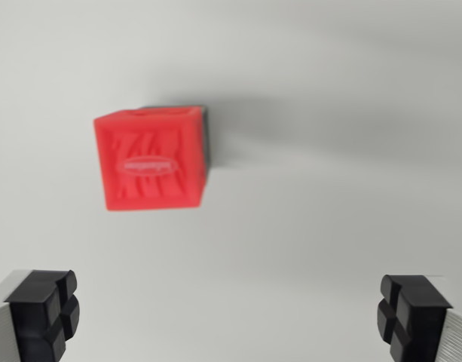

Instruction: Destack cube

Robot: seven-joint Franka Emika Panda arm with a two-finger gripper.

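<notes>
A red cube (150,160) with an oval logo and ribbed marks on its top face sits left of centre in the wrist view. A dark edge of another object (208,136) peeks out behind its right side, so the red cube seems to rest on something darker. My gripper (227,317) hangs above the white surface with its jaws wide apart. Its black fingertips (44,311) show at the bottom corners. The cube lies ahead of the fingers, apart from them, nearer the left one. Nothing is between the fingers.
A plain white table surface (336,211) fills the view. A soft grey shadow (291,128) stretches right from the cube.
</notes>
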